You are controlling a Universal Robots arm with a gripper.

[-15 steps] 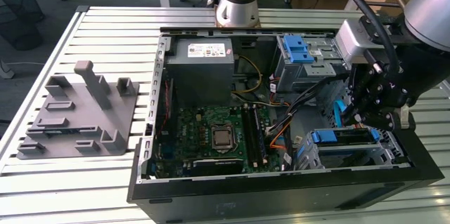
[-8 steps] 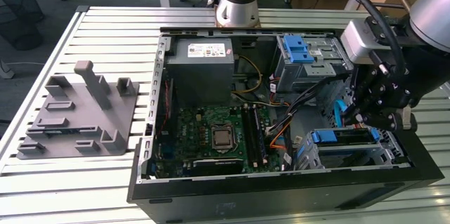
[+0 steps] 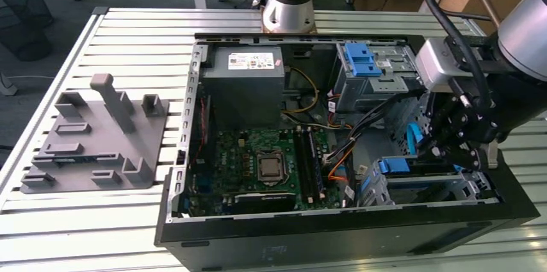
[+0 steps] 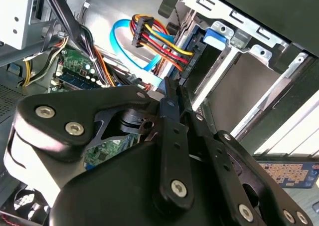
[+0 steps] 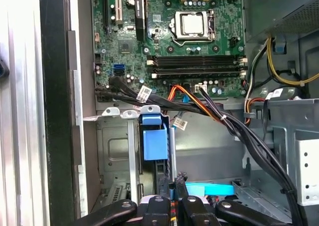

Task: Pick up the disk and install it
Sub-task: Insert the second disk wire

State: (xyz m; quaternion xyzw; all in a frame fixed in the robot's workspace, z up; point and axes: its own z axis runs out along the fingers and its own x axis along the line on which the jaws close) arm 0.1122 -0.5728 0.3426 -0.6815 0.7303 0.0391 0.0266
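Note:
The disk (image 3: pixel 416 166), in its bright blue carrier frame, stands on edge in the drive cage (image 3: pixel 465 190) at the front corner of the open computer case, at the exterior view's right. In the first wrist view its blue tab (image 5: pixel 153 136) rises above the cage slot. In the second wrist view the disk (image 4: pixel 202 61) is a dark slab with coloured cables plugged in beside it. My gripper (image 3: pixel 446 155) hangs just above the disk, its black fingers (image 4: pixel 169 94) nearly closed with something thin between them. The gripper (image 5: pixel 175 180) tips sit close to the disk's edge.
The case (image 3: pixel 342 233) lies open on a slatted table. Inside it are the motherboard (image 3: pixel 265 163), a grey power-supply box (image 3: pixel 248 70), an upper bay with a ridged blue latch (image 3: pixel 363 61) and black cable bundles (image 5: pixel 239 128). A grey moulded fixture (image 3: pixel 94 137) sits at the exterior view's left.

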